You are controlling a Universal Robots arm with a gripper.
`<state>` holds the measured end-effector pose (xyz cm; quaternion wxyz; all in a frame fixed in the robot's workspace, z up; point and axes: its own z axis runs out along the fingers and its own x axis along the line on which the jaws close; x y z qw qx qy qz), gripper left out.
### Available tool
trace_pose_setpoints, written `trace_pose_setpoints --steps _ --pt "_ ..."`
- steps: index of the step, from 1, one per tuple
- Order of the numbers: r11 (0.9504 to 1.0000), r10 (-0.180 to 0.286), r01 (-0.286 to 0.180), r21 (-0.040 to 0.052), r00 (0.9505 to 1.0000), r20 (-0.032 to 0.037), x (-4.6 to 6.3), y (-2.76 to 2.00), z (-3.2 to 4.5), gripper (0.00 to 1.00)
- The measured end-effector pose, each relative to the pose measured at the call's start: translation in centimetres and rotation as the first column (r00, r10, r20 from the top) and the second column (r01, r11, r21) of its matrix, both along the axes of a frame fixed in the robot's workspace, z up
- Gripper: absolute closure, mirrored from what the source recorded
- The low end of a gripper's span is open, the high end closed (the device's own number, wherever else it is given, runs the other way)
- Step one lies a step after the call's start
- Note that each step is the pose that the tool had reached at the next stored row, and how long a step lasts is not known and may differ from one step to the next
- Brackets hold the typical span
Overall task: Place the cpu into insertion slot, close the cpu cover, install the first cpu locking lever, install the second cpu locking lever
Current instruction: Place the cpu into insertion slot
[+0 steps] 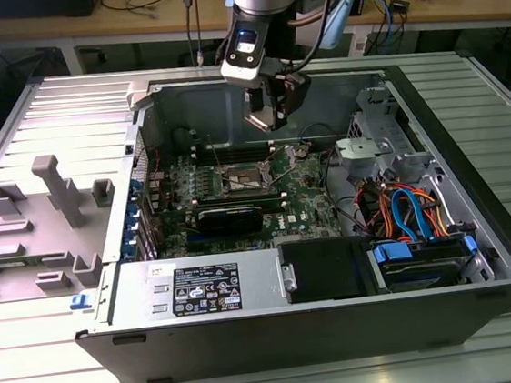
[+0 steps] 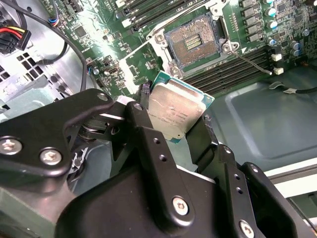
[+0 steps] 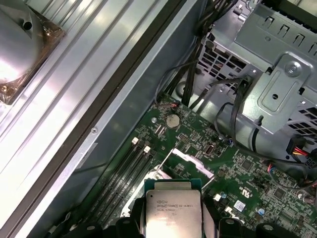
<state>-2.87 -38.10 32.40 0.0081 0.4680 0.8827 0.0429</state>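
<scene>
My gripper [image 1: 269,120] hangs inside the open computer case, above the green motherboard [image 1: 306,195], and is shut on the cpu [image 2: 176,110]. The cpu is a small square chip with a dull silver top and a green edge, and black fingers [image 2: 142,124] clamp two opposite sides of it. In the first wrist view the cpu [image 3: 173,210] sits just short of the insertion slot [image 3: 184,166]. The insertion slot [image 2: 194,43] lies uncovered, its dark pin field showing inside a silvery rim. A thin locking lever [image 2: 253,61] stands loose beside it. The insertion slot [image 1: 243,180] is below and to the exterior view's left of the gripper.
The case walls [image 1: 473,178] surround the board. A metal drive cage [image 3: 277,84] and cable bundles [image 1: 404,208] lie at the exterior view's right. A long black card [image 1: 231,218] and the power supply [image 1: 202,289] sit nearer the front. A grey fixture [image 1: 48,222] stands outside on the left.
</scene>
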Motion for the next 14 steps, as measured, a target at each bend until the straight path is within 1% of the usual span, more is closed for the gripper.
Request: trace_pose_setpoints --steps 4,6,14 --pt "0.9985 -0.054 0.054 -0.0001 0.9985 -0.0003 0.0 0.0 -0.08 0.45" --pt "0.9974 -0.073 0.073 -0.0001 0.9974 -0.0007 0.0 -0.01 -0.1 0.45" --pt "0.9971 -0.076 0.076 -0.0001 0.9971 -0.0006 0.0 -0.01 -0.1 0.45"
